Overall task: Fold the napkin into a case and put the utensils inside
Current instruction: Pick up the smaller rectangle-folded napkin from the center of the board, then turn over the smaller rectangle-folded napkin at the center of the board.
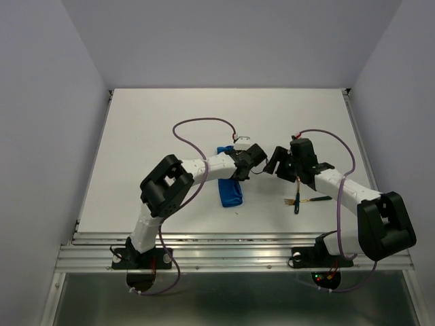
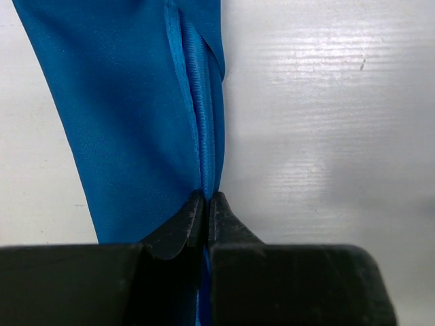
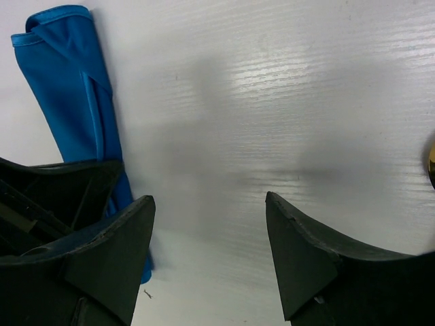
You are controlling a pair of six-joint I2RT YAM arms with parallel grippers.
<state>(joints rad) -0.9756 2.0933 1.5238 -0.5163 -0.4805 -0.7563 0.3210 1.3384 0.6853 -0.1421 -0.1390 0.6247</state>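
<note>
The napkin (image 1: 230, 187) lay on the white worktop (image 1: 170, 129) near its middle, folded lengthwise into a narrow blue strip that ran from beneath the left arm toward the near edge. In the left wrist view the cloth (image 2: 129, 115) filled the upper left of the picture, with a hemmed flap running down its right side and a stitched edge showing in the opening. The left hand (image 2: 206, 202) had its two dark fingers (image 2: 178, 231) pressed almost together on that hemmed edge, pinching a thin ridge of the fabric between the tips (the rest of the strip lay flat on the surface). From above, the left hand (image 1: 243, 166) sat over the far half of the strip, and the right hand (image 1: 277, 163) stood just beside it to the right, the two nearly facing one another. The right hand (image 3: 207, 200) was spread wide with only bare worktop between its fingers; its wrist view showed the rounded end of the napkin (image 3: 68, 88) off to the left, apart from its fingertips. The utensils (image 1: 299, 201) lay together on the worktop to the right of the napkin, under the right forearm, one gold head toward the left, the other toward the far side, and one dark handle pointing right; whether they crossed or merely touched could not be told.
</note>
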